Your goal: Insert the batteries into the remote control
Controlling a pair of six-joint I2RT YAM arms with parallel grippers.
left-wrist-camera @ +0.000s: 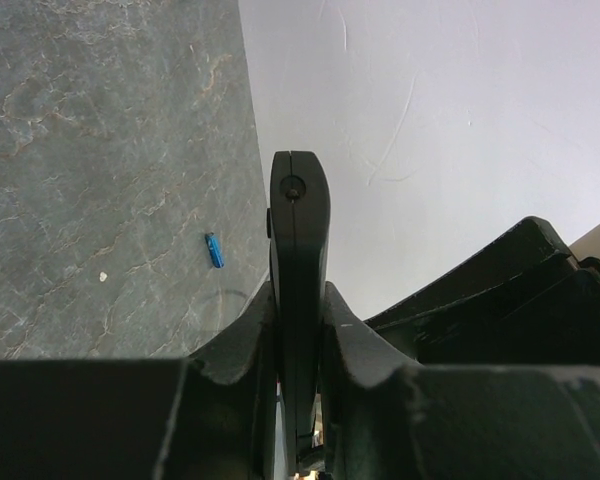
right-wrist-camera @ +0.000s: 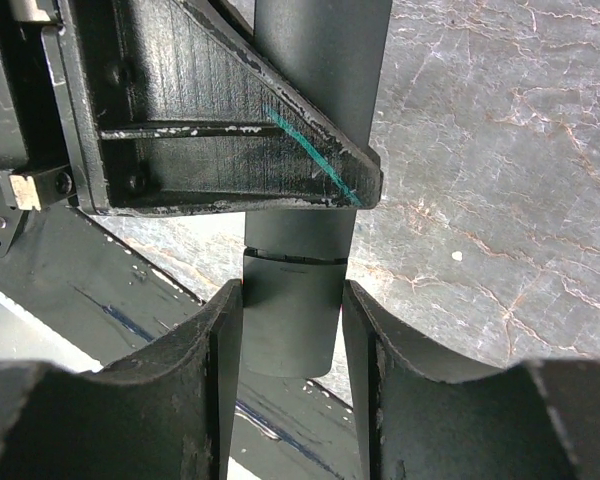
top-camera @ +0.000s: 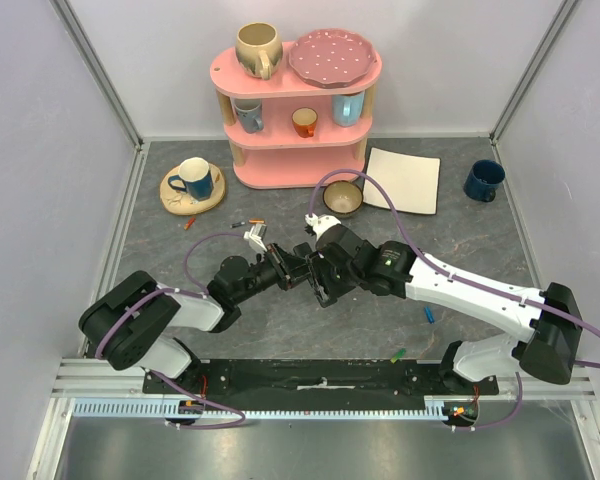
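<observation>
- Remote control (left-wrist-camera: 300,230) is off the table (top-camera: 460,235), held in the air between my 2 pincers over the middle of the work area, edge-on to my left wrist camera.
- My left pincer (left-wrist-camera: 300,330) is closed tight on the 2 broad faces of the slab, partway along it. The body stands out past my fingertips.
- My right pincer (right-wrist-camera: 292,300) stands about half open, as wide as the slab itself. Its pads lie against the 2 long edges of the free end, just beyond a seam (right-wrist-camera: 292,259) that crosses the body.
- I judge the step in hand to be opening the battery bay. The piece beyond the seam looks like the cover, and neither pincer carries a battery.
- The batteries lie loose on the table. A blue battery (left-wrist-camera: 214,250) is well apart from the remote, and a green battery (top-camera: 398,354) is near the table's front edge.
- The next move, as I judge it, calls for a firm left grip while my right draws the cover straight along the body.
- Any twist could jam the cover or drag the slab through my left fingers.
- After that, my right must set the cover down and fetch 1 battery.
</observation>
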